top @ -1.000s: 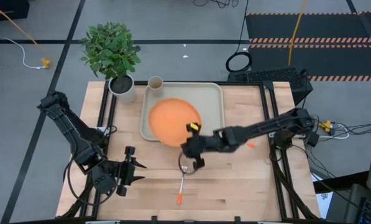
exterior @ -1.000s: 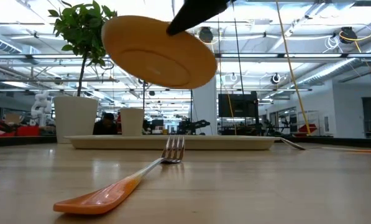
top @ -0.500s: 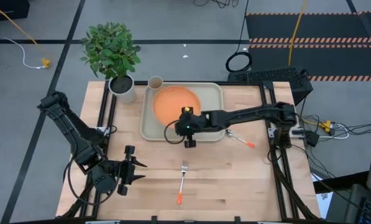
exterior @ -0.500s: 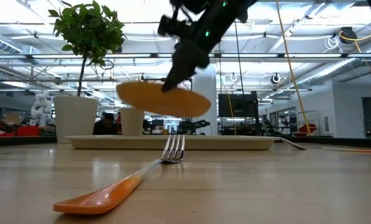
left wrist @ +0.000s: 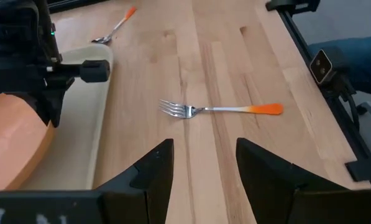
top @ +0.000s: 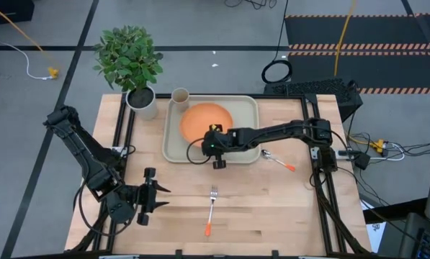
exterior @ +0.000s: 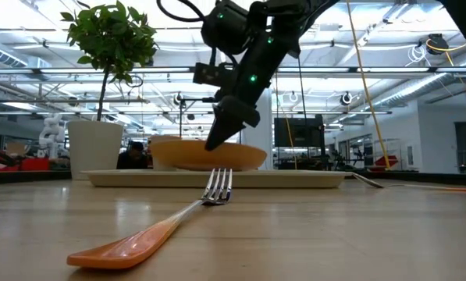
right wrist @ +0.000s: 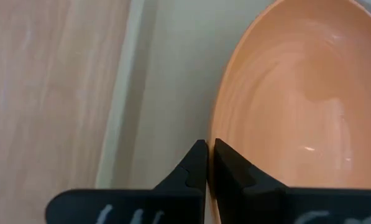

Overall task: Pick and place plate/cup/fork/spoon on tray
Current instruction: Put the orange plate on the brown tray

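My right gripper (top: pixel 212 138) pinches the plate (top: pixel 204 119) rim over the tray (top: pixel 173 147), near the surface's far edge.

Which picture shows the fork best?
The left wrist view: the fork lies whole on the bare table, tines and orange handle end clear. The high view shows it small. The low view shows it large but end-on, handle nearest. The right wrist view misses it.
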Robot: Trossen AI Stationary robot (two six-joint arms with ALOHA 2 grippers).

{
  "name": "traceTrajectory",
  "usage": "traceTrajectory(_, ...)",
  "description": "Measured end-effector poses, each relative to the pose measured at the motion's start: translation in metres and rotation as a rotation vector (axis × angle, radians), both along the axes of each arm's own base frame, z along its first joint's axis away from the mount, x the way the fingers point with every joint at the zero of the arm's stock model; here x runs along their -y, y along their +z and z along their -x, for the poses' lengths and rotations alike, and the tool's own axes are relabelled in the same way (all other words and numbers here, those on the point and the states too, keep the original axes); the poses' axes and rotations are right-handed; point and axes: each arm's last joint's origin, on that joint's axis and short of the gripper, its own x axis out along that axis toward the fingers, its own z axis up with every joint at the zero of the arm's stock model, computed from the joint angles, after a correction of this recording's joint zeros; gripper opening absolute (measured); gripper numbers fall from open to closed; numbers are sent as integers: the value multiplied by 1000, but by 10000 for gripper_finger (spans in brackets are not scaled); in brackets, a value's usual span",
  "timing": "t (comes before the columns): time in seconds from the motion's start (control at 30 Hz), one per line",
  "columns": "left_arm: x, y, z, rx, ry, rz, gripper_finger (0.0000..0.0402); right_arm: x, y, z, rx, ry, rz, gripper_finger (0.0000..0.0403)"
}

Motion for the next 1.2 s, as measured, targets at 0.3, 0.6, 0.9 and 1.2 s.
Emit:
traceTrajectory(0.3, 0, 1, -1, 15, 12, -2, 177, 2, -6, 2, 10, -4, -1, 0)
traceTrajectory(0.6, -1, 1, -1, 22, 16, -14, 177, 2, -21, 8, 9, -6, 1, 0)
traceTrajectory(0.9, -1, 1, -2, 38, 20, -47, 177, 2, -26, 11, 1, -13, -4, 11)
traceTrajectory(1.2, -1, 1, -2, 38, 20, -47, 177, -3, -16, 8, 63, -3, -1, 57)
